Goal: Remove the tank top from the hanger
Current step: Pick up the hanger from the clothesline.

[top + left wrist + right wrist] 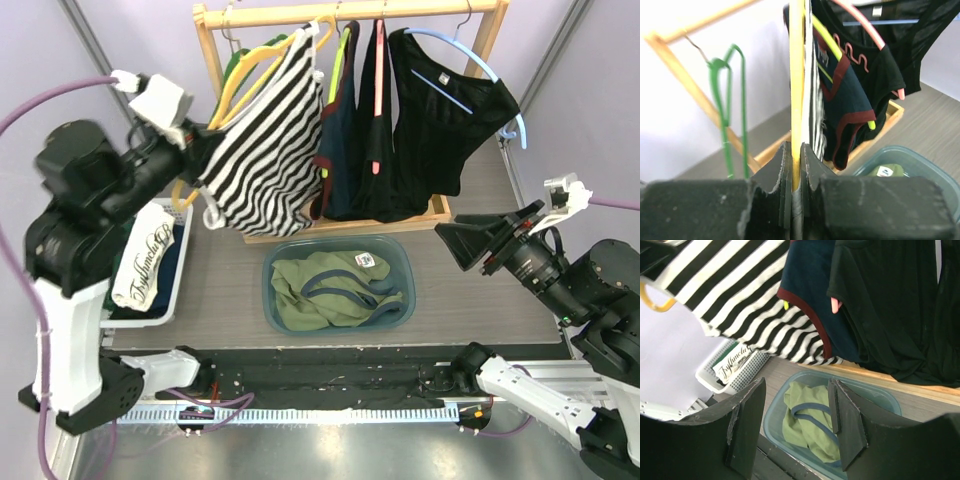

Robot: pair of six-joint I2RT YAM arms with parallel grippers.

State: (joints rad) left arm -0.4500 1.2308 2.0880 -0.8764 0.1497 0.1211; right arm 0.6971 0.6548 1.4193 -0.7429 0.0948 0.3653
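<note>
A black-and-white striped tank top (265,140) hangs on a yellow hanger (255,70), tilted out to the left of the wooden rack (350,12). My left gripper (195,150) is shut on the hanger's lower left part. The left wrist view shows the yellow hanger (796,75) pinched between the jaws of the left gripper (796,160), with the striped fabric (816,110) just behind it. My right gripper (445,240) hovers open to the right of the bin and holds nothing. The right wrist view looks past the right gripper (797,410) at the striped top (740,290).
A teal bin (330,241) with a green garment (335,290) sits in front of the rack. A white basket (180,270) with folded clothes stands at the left. A navy top (340,150) and black tops (440,120) hang on the rack, beside an empty green hanger (725,90).
</note>
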